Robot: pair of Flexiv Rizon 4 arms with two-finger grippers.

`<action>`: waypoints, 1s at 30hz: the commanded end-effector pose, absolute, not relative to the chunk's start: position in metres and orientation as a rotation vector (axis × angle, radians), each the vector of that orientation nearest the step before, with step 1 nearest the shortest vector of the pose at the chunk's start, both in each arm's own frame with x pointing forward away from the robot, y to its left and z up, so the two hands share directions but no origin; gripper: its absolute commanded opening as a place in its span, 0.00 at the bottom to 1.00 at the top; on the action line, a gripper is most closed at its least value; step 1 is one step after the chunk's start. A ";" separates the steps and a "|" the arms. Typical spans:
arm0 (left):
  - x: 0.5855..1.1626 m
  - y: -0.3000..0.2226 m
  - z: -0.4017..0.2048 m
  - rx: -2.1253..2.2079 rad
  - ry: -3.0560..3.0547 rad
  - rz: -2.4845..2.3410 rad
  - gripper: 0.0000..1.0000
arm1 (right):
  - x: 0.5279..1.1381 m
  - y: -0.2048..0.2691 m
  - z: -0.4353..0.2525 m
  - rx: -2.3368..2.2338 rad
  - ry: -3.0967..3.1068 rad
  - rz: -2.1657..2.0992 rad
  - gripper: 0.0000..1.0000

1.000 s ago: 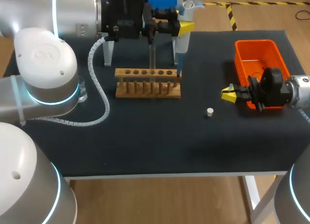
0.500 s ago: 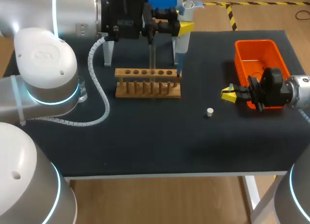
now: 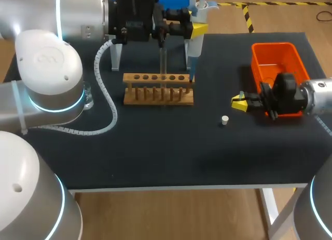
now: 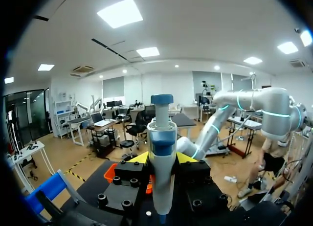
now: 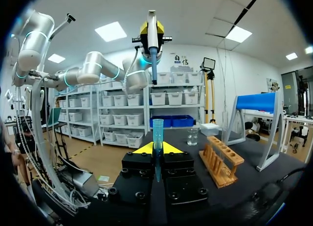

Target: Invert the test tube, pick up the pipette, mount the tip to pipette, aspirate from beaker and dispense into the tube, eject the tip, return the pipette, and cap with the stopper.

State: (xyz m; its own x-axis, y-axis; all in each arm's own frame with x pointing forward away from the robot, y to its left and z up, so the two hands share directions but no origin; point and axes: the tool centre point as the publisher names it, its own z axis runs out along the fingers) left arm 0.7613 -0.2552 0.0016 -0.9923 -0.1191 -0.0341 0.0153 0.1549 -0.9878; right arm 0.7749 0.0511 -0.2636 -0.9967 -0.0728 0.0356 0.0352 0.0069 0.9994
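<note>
My right jaws are clamped on the blue pipette tip [image 5: 157, 138], beside the orange bin [image 3: 259, 53]. My left jaws grip the pipette [image 3: 195, 48] above the wooden rack [image 3: 158, 89], well apart from it. If tip and shaft meet off-axis, the tip could slide in my grip or seat crooked.

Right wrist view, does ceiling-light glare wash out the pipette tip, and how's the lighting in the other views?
Right wrist view: no, panels glare only overhead; the pipette tip in the right gripper shows clearly. Left wrist view: bright panels too, pipette evenly lit. Head view: even light, faint shadows on the dark table.
</note>
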 end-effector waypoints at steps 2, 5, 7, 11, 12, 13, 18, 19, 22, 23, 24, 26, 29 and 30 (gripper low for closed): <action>0.762 -0.253 0.002 -0.099 2.306 -1.979 0.00 | 0.775 0.067 -0.263 0.049 -2.192 -2.149 0.00; 0.762 -0.253 0.002 -0.099 2.306 -1.979 0.00 | 0.774 0.077 -0.262 0.065 -2.203 -2.134 0.00; 0.762 -0.253 0.002 -0.099 2.306 -1.979 0.00 | 0.774 0.084 -0.262 0.077 -2.209 -2.126 0.00; 0.762 -0.253 0.002 -0.099 2.306 -1.979 0.00 | 0.775 0.099 -0.261 0.097 -2.220 -2.116 0.00; 0.762 -0.253 0.002 -0.099 2.306 -1.979 0.00 | 0.776 0.103 -0.260 0.105 -2.224 -2.112 0.00; 0.762 -0.253 0.002 -0.099 2.306 -1.979 0.00 | 0.776 0.107 -0.260 0.112 -2.229 -2.108 0.00; 0.762 -0.253 0.002 -0.099 2.306 -1.979 0.00 | 0.777 0.124 -0.259 0.132 -2.233 -2.098 0.00; 0.762 -0.253 0.002 -0.099 2.306 -1.979 0.00 | 0.777 0.127 -0.259 0.135 -2.234 -2.096 0.00; 0.762 -0.253 0.002 -0.099 2.306 -1.979 0.00 | 0.776 0.135 -0.258 0.146 -2.227 -2.096 0.00; 0.762 -0.253 0.002 -0.099 2.306 -1.979 0.00 | 0.776 0.138 -0.258 0.149 -2.226 -2.095 0.00; 0.762 -0.253 0.002 -0.099 2.306 -1.979 0.00 | 0.776 0.141 -0.258 0.153 -2.221 -2.095 0.00; 0.762 -0.253 0.002 -0.099 2.306 -1.979 0.00 | 0.776 0.146 -0.257 0.151 -2.193 -2.104 0.00; 0.762 -0.253 0.002 -0.099 2.306 -1.979 0.00 | 0.776 0.153 -0.256 0.137 -2.158 -2.124 0.00; 0.762 -0.253 0.002 -0.099 2.306 -1.979 0.00 | 0.776 0.156 -0.255 0.148 -2.165 -2.120 0.00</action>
State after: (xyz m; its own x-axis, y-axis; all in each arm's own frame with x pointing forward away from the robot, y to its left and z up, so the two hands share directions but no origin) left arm 0.7613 -0.2551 0.0016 -0.9923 -0.1191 -0.0341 0.0153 0.1550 -0.9878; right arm 0.7722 0.1486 -0.2510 -0.9905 -0.1367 0.0129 0.0101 0.0215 0.9997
